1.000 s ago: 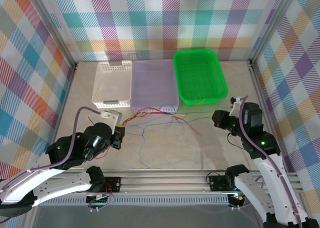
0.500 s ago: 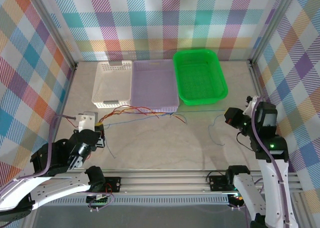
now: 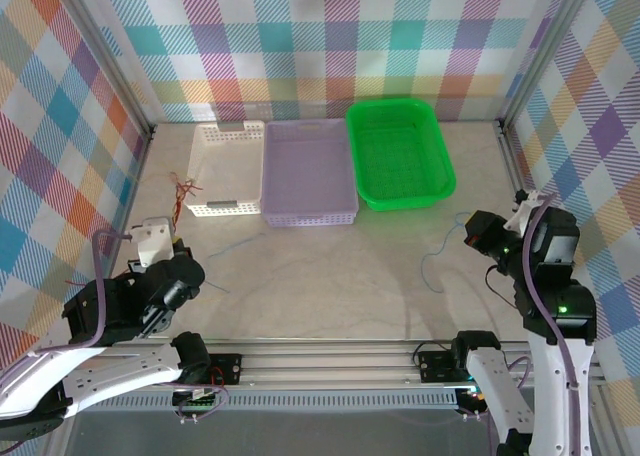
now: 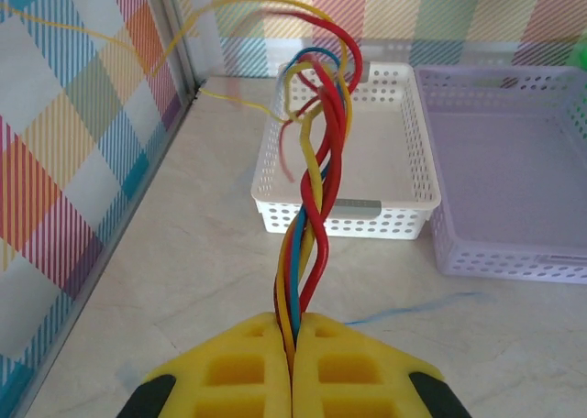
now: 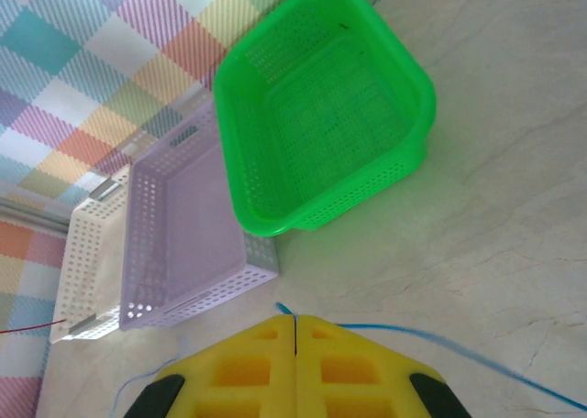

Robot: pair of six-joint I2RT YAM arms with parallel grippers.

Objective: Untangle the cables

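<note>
The left gripper (image 4: 292, 334) clamped a twisted bundle of red, yellow and blue cables (image 4: 310, 198), mid-frame before the white basket (image 4: 404, 161). The right gripper (image 5: 294, 334) was closed on one blue cable (image 5: 404, 331) trailing lower right over the desk (image 5: 514, 235)

Back and side walls (image 3: 330, 36) in multicolour plaid print; pale beige marbled bench (image 3: 340, 286), matte finish; silver aluminium posts (image 3: 112, 71) slanting up at both back corners; slotted aluminium rail (image 3: 330, 356) along near edge; even soft light, faint shadows
</note>
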